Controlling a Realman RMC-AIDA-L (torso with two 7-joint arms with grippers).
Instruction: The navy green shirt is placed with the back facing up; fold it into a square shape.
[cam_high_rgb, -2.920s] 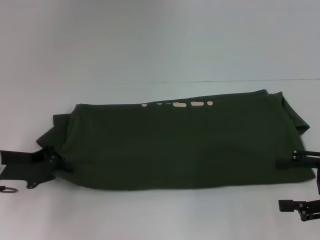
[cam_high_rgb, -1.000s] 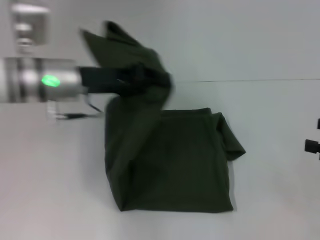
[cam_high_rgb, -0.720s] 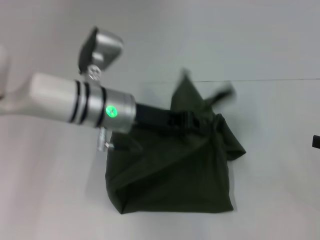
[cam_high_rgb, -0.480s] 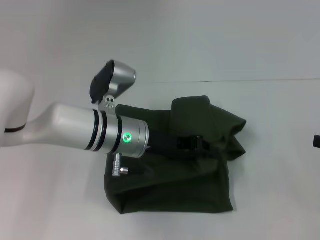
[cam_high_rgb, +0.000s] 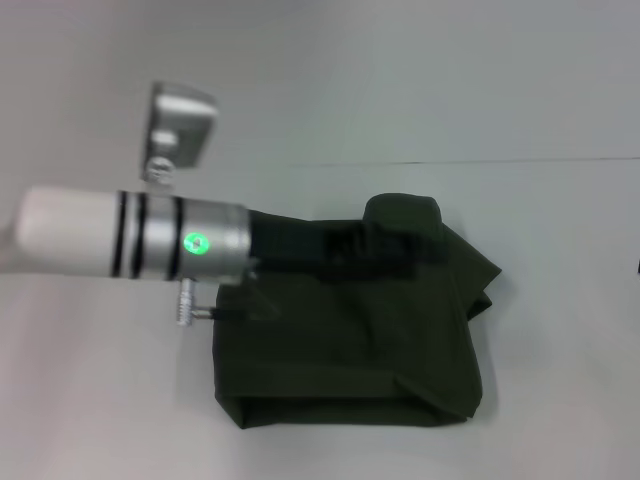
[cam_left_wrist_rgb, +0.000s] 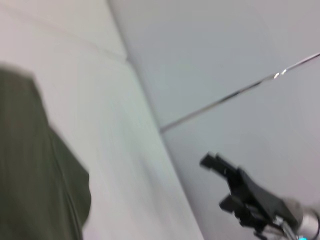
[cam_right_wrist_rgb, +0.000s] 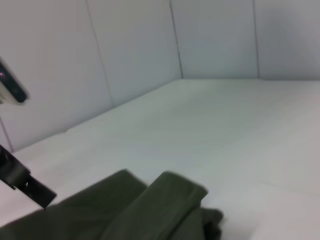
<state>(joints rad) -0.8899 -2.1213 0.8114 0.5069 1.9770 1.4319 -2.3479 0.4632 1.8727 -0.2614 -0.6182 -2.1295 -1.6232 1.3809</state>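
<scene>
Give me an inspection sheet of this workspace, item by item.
Surface: plain white table.
Job's things: navy green shirt folded into a compact, roughly square bundle, with loose flaps bunched at its far right corner.
Clutter: nothing seen.
Grippers: left tool reaches across the shirt's far edge; the right tool shows off to the side in the left wrist view.
Cables: a short one at the left tool's wrist.
Surroundings: pale wall panels behind the table.
</scene>
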